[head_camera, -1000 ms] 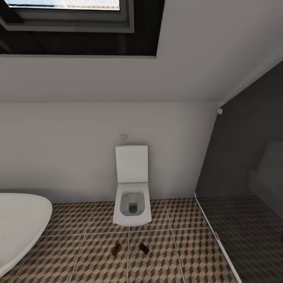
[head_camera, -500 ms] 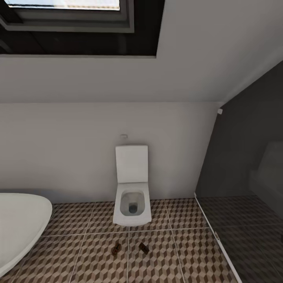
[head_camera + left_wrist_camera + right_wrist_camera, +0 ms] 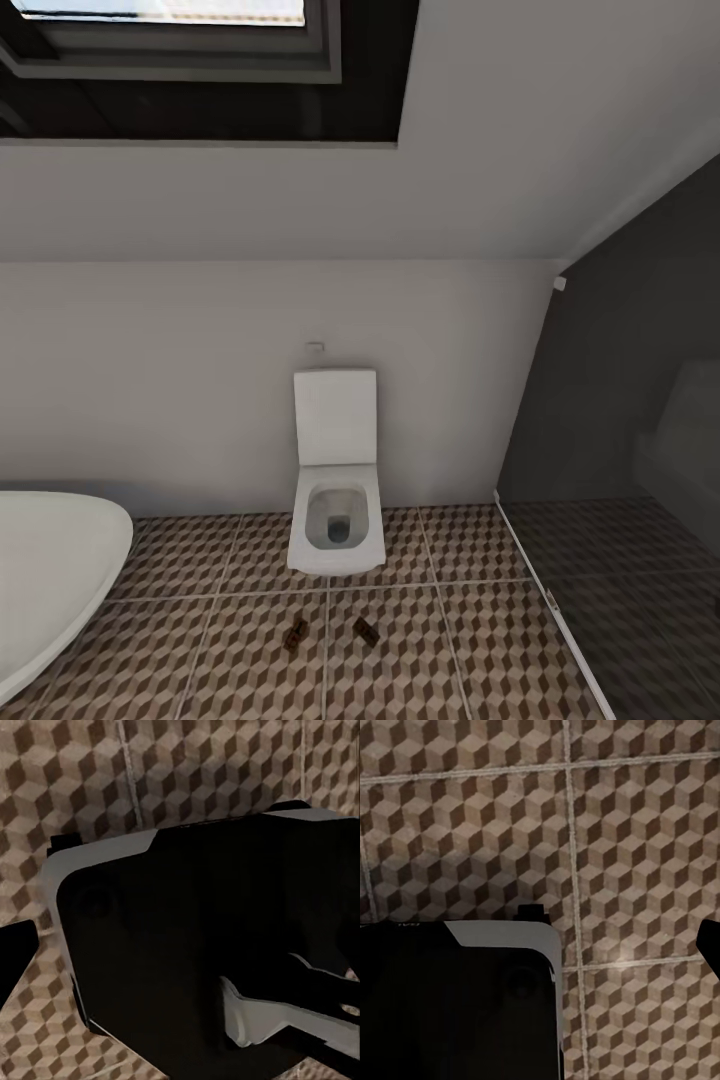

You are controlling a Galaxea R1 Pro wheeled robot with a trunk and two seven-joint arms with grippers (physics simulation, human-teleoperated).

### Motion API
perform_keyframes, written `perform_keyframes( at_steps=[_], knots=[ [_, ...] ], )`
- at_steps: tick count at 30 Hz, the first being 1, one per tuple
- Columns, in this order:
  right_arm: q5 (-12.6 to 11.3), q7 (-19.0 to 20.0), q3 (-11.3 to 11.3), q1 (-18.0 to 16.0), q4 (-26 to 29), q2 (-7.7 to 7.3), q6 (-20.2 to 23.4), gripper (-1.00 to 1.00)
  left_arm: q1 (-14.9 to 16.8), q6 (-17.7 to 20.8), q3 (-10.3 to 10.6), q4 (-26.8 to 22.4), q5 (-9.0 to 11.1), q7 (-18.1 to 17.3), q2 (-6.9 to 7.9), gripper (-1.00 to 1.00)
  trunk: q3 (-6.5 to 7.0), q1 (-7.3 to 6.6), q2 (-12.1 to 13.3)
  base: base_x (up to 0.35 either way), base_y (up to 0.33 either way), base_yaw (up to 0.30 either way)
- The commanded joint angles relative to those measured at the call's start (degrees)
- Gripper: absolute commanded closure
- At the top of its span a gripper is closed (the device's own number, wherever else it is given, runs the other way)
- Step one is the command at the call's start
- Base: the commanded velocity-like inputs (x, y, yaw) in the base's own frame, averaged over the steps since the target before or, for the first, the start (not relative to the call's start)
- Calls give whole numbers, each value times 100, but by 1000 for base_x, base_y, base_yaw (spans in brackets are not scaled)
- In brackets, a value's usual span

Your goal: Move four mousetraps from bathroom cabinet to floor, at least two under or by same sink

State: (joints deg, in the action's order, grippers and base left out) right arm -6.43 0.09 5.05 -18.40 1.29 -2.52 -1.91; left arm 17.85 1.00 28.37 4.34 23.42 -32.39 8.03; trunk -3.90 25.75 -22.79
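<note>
Two mousetraps are lying on the floor in front of the toilet, in the head view: one just left of a grout line and one just right of it, near each other but apart. Both are seen as small dark-brown flat pieces, a little turned. The other two traps and the cabinet are not being shown here.

Each trap is being judged as light, stiff and thin, so it is probably shifted easily when it is touched. The wood is likely not slippery, but the metal parts on top may be delicate. A hold across the two long edges of the board is being judged as the safest, with the jaws brought down nearly to the tile.

A white bathtub is standing at the left, and a dark shower area is lying at the right behind a pale threshold. No sink is being seen near the traps, so the sink condition is perhaps not yet met.

In both wrist views, patterned tile and dark parts of the robot body are being shown. Whether the left and right grippers are wide or narrow cannot be told.
</note>
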Motion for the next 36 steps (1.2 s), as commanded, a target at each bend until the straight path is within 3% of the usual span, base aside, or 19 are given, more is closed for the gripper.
perform_keyframes(
  at_steps=[1,7,12,15,16,19,20,23,32,34,36],
  knots=[
    [-60,2,49,-5,-6,-2,-20,-100,8,-127,46,14,58,-288,294,-100,-13,4,-13,0,0,0],
    [-60,0,49,-5,-6,4,-20,-100,8,-510,54,22,68,-587,993,-100,-13,4,-13,0,0,0],
    [-60,0,49,-5,-6,0,-20,-100,8,-547,54,23,73,-491,1253,-100,-13,4,-13,0,0,0],
    [-60,0,49,-5,-6,-2,-20,-100,8,-517,52,23,79,-61,1298,-100,-13,4,-13,0,0,0],
    [-60,0,49,-5,-6,-2,-20,-100,8,-455,50,23,81,285,1264,-100,-13,4,-13,0,0,0],
    [-60,0,49,-5,-6,2,-20,-100,8,-295,48,23,82,889,1128,-100,-13,4,-13,0,0,0],
    [-60,0,49,-5,-6,3,-20,-100,8,-176,47,23,83,1255,1019,-100,-13,4,-13,0,0,0],
    [-60,0,49,-5,-6,5,-18,-100,6,-18,42,21,85,1760,824,-100,-13,4,-13,0,0,0],
    [-67,6,49,-5,-13,16,2,-100,3,84,7,8,126,2157,480,-100,-13,4,-13,0,0,0],
    [-68,10,49,-5,-14,20,4,-100,4,80,5,7,170,2363,351,-100,-13,4,-13,0,0,0],
    [-68,12,49,-5,-14,22,5,-100,3,66,3,6,222,2793,197,-100,-13,4,-13,0,0,0]
  ],
)
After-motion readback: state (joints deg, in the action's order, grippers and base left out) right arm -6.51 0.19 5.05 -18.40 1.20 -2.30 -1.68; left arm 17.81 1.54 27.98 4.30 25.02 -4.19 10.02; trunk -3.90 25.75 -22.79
